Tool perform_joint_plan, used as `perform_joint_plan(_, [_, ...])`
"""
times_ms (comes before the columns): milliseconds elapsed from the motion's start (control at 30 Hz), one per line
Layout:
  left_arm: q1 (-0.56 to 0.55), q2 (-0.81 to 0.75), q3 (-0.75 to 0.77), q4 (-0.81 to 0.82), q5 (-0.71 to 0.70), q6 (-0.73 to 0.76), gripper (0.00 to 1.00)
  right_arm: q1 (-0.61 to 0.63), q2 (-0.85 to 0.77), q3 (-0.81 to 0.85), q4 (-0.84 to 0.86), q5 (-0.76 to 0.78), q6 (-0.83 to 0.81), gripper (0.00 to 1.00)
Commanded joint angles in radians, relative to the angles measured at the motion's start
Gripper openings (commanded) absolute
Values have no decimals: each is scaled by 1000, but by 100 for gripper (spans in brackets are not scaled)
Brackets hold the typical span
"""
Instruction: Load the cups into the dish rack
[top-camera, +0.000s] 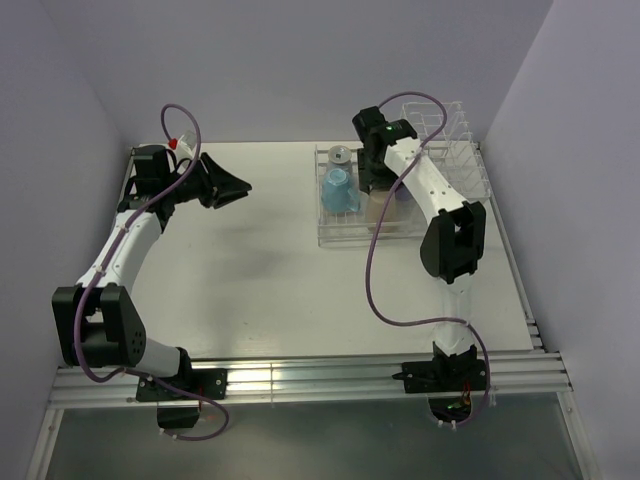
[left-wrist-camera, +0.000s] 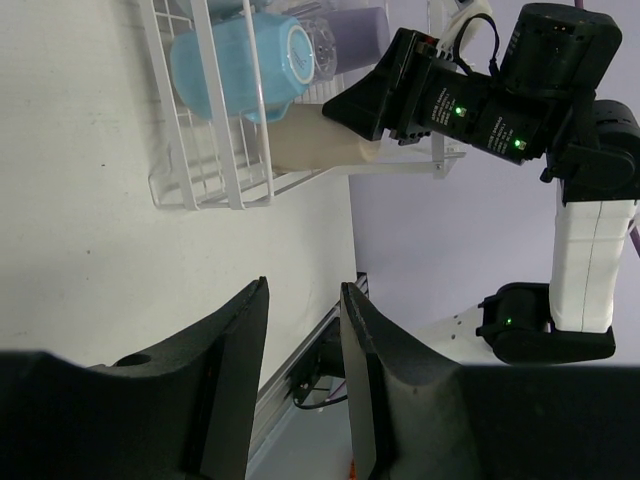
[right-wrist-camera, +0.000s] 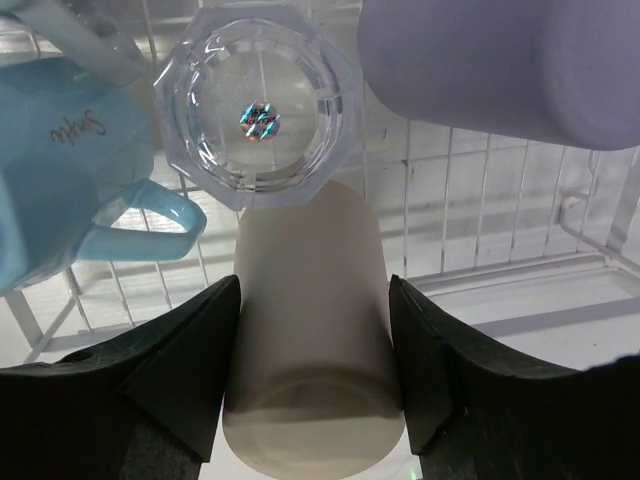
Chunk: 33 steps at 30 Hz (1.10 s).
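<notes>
Your left hand (left-wrist-camera: 303, 295) hangs part open and empty over the white worktop (top-camera: 260, 280) at upper left. Your right hand (right-wrist-camera: 313, 290) grips the tan brown cup (right-wrist-camera: 312, 380) at the white wire dish rack's (top-camera: 340, 230) near rim, upper right. A clear faceted glass (right-wrist-camera: 255, 115), light blue handled mug (right-wrist-camera: 60, 170) and lavender tumbler (right-wrist-camera: 500, 60) sit beyond.

Soft, even overhead light, with close-up blur at the wrists.
From above, the white table (top-camera: 250, 280) is bright and flatly lit, arm shadows faint, a glare strip on the aluminium rail (top-camera: 250, 375). In the right wrist view the clear glass (right-wrist-camera: 258, 110) carries a tiny rainbow glint (dead centre), the tan cup (right-wrist-camera: 312, 340) dims toward its near end, and the black fingers (right-wrist-camera: 180, 390) are soft, underexposed.
</notes>
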Motion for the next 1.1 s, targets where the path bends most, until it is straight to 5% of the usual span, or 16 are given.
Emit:
perform_joint_plan(0, [0, 16, 24, 14, 9, 28, 41, -12, 20, 44, -13, -2, -4, 66])
perform_joint_plan(300, [0, 19, 21, 21, 9, 25, 41, -11, -9, 38, -9, 32, 11, 85])
perform_joint_plan(900, [0, 14, 51, -28, -31, 63, 41, 75, -115, 228, -6, 169, 42, 90])
perform_joint_plan(1067, [0, -39, 75, -101, -87, 124, 41, 179, -279, 109, 118, 170, 34, 100])
